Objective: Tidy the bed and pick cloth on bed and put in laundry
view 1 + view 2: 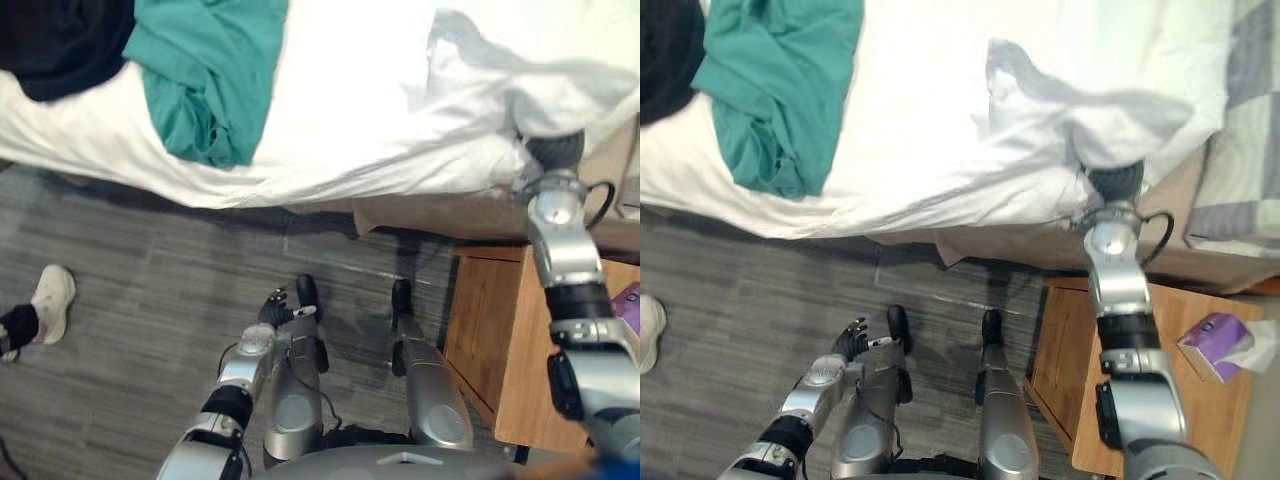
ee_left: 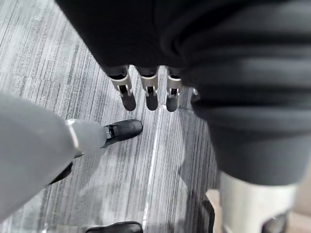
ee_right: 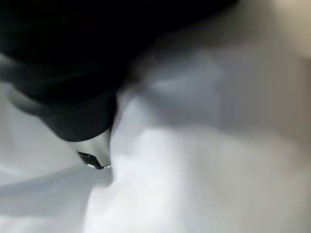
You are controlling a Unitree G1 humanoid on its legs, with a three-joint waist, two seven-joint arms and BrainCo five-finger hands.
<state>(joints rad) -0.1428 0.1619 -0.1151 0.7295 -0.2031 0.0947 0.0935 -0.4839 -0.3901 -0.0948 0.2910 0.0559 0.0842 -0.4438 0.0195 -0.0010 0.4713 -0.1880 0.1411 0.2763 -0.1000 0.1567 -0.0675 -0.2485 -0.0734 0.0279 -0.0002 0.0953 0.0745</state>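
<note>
A teal cloth (image 1: 205, 70) lies crumpled on the white bed sheet (image 1: 350, 110) near the bed's front edge. A dark cloth (image 1: 60, 40) lies beside it at the far left. My right hand (image 1: 553, 150) reaches up to the bed's edge on the right, its dark cover pushed under a raised fold of the white sheet (image 3: 204, 170), which hides its fingers. My left hand (image 1: 280, 303) hangs low over the floor, far from the bed, with its fingers (image 2: 150, 92) straight and nothing in them.
A wooden nightstand (image 1: 500, 340) stands under my right arm, with a purple tissue box (image 1: 1210, 345) on it. A checked blanket (image 1: 1250, 120) covers the bed's right end. A person's white shoe (image 1: 52, 300) is on the grey floor (image 1: 150, 290) at the left.
</note>
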